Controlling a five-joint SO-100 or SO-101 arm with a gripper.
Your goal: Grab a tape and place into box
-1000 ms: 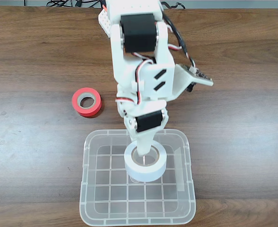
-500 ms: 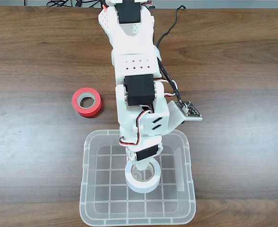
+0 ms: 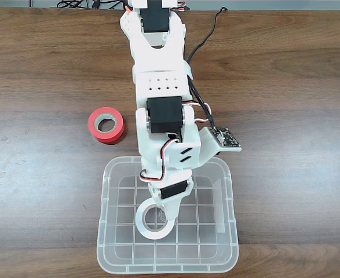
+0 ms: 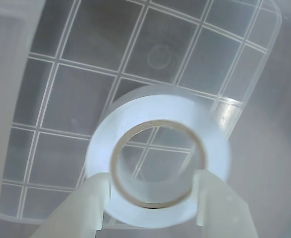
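Your gripper (image 4: 152, 191) has let go of the tape (image 3: 153, 220), which is inside the box (image 3: 109, 255).

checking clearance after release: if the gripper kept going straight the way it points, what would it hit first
Probably the gridded floor of the box. The gripper points down into it with its fingers open and the tape loose; the remaining gap is unclear.
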